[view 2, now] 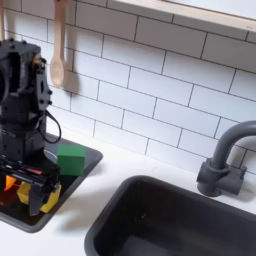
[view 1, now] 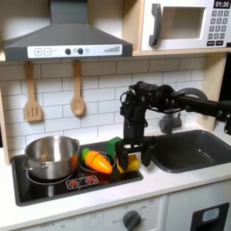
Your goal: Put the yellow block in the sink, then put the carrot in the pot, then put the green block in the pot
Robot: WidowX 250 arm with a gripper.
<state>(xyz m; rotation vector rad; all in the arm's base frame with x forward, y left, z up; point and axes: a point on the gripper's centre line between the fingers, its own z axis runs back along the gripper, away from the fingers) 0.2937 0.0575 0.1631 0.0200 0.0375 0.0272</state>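
Observation:
My gripper is lowered onto the stovetop, and its fingers are open around the yellow block, which still rests on the surface. In the second exterior view the gripper covers most of the yellow block. The green block sits just behind it. The orange carrot lies between the blocks and the silver pot. The dark sink lies to the right in both exterior views.
The black stovetop tray holds the pot, carrot and blocks. The faucet stands behind the sink. Wooden utensils hang on the tiled wall, under a range hood and beside a microwave.

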